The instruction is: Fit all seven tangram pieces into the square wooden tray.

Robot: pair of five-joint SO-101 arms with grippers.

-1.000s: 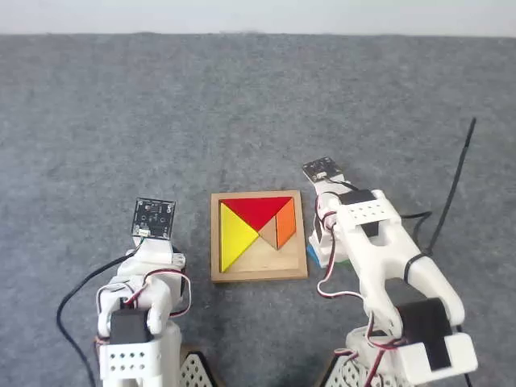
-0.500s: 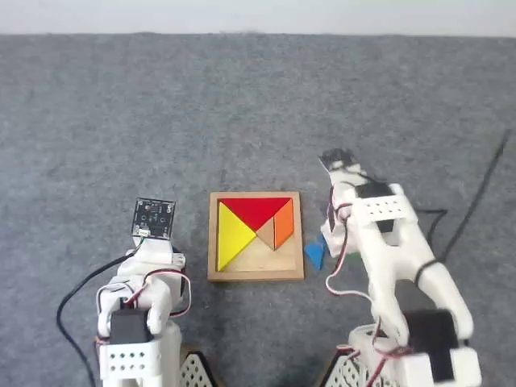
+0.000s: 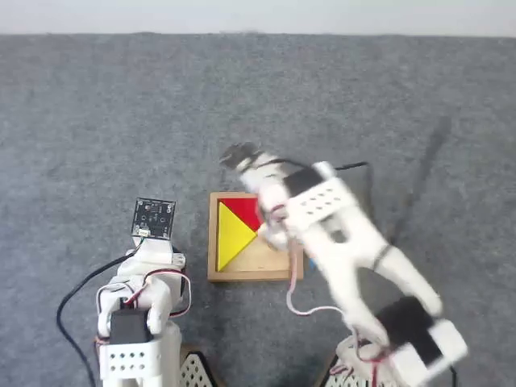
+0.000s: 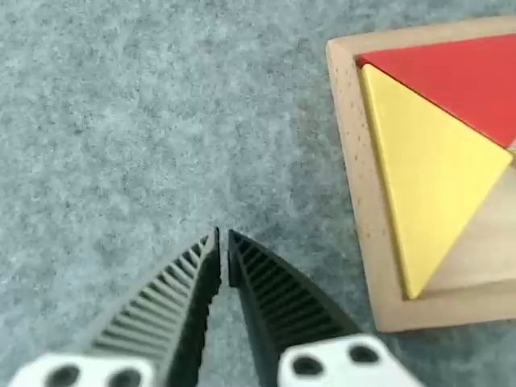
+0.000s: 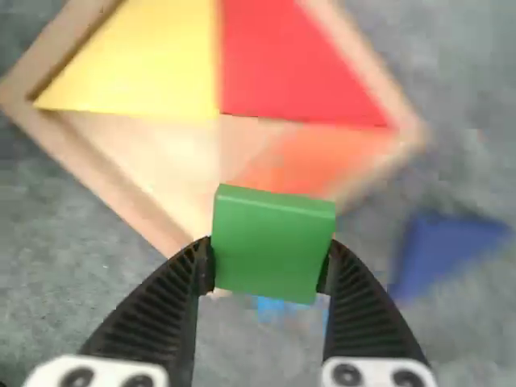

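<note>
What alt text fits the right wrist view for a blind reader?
The right gripper clamps a green piece over the wooden tray, which holds a yellow piece, a red piece and an orange piece. A blue piece lies beside it on the mat.

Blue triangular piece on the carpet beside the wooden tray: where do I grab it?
From straight above: the blue triangular piece lies flat on the grey carpet, so only its thin side faces offer grip. Probably pinch across two edges, away from the pointed tip.

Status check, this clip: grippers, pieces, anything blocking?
Right gripper shut on green piece, over tray. Left gripper shut, empty, beside tray. Seated: yellow piece, red piece, orange piece; blue piece outside. Nothing blocking.
</note>
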